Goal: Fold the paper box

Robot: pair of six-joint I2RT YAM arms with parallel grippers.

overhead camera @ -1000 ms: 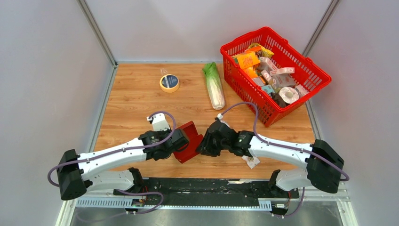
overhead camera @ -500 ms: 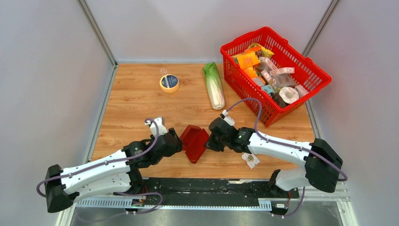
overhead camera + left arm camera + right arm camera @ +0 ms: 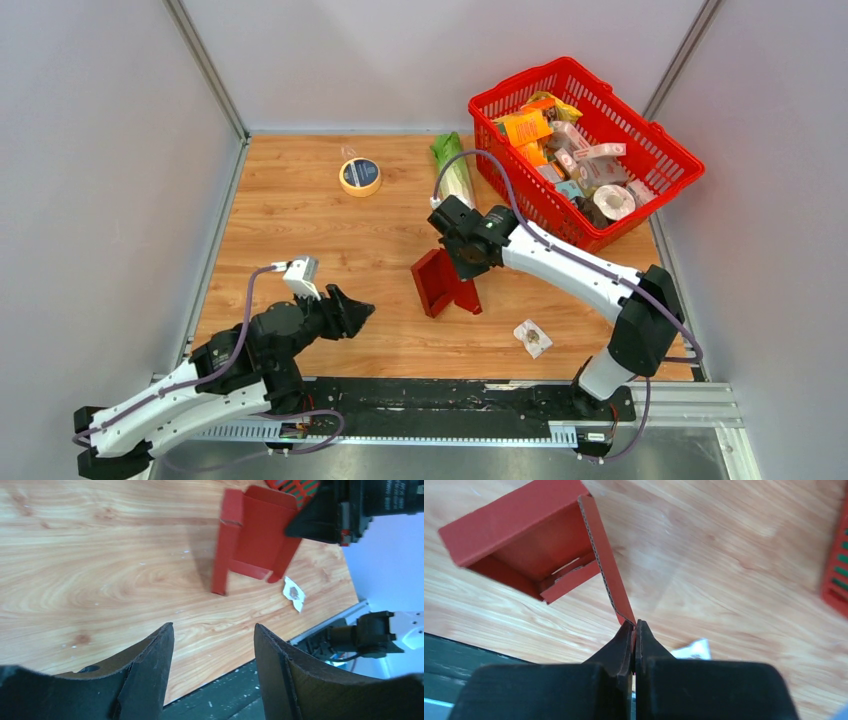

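- Pinching the thin edge of one flap of the small dark-red cardboard paper box (image 3: 524, 535), the right gripper (image 3: 634, 627) has its black fingers pressed flat together on the corrugated sheet. It grips at the box's 1 o'clock side in the overhead view.
- The box is half-formed and tilted near the middle of the wooden table (image 3: 300, 220), a shade toward 6 o'clock. Its walls are raised and one loose inner flap shows.
- The left gripper (image 3: 212, 630) hangs at the box's 8 o'clock, well apart, jaws spread wide and holding nothing.
- Step in hand, I judge: mid-fold, with the box steadied by one flap.
- The next move likely calls for the left gripper to approach and tuck the loose flap.
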